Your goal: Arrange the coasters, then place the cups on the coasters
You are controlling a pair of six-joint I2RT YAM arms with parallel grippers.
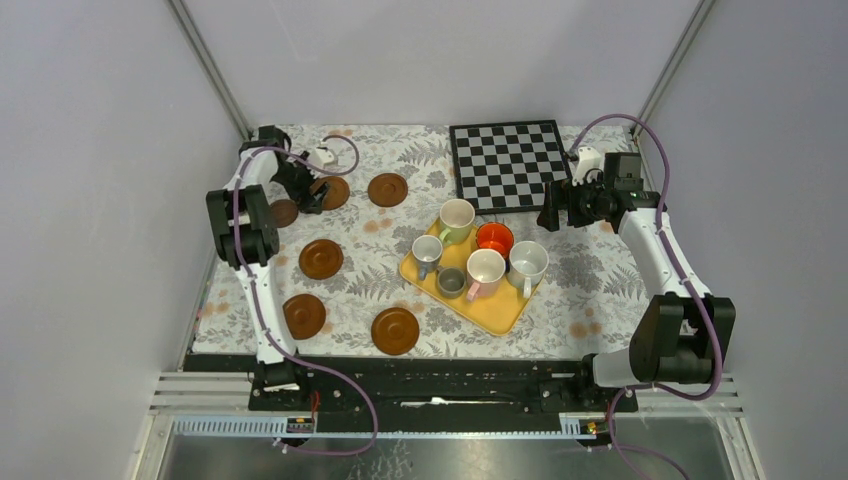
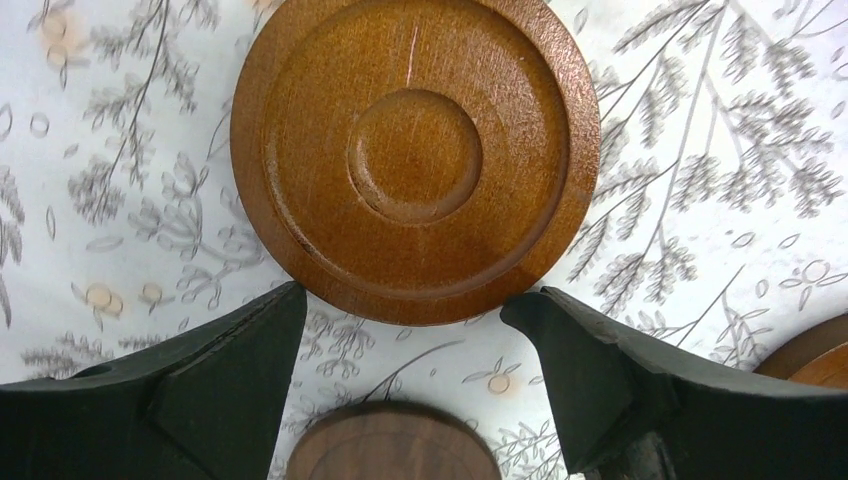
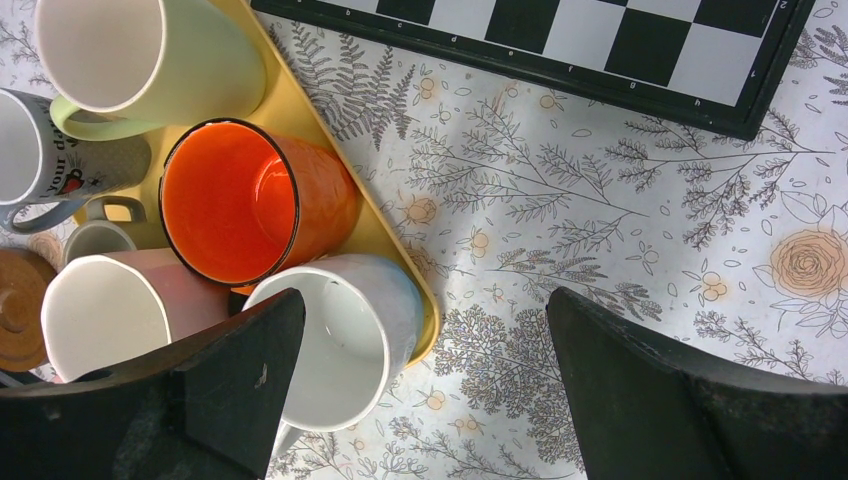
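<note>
Six dark-brown coasters lie on the left half of the cloth, among them one at the back (image 1: 387, 189), one in the middle (image 1: 321, 258) and one near the front (image 1: 395, 330). My left gripper (image 1: 308, 196) hangs open over the back-left ones. In the left wrist view its fingertips (image 2: 405, 300) flank the near edge of a coaster (image 2: 415, 155) without gripping it, and a darker coaster (image 2: 392, 445) lies below. The cups stand on the yellow tray (image 1: 500, 310): pale green (image 1: 457, 220), orange-red (image 1: 494, 238), white (image 1: 527, 265), pink (image 1: 485, 272). My right gripper (image 3: 425, 300) is open above the cloth beside the tray, empty.
A chessboard (image 1: 508, 163) lies at the back right, close to my right wrist. The small blue-grey cup (image 1: 427, 254) and grey-brown cup (image 1: 451, 282) sit on the tray's left side. White walls enclose the table on three sides.
</note>
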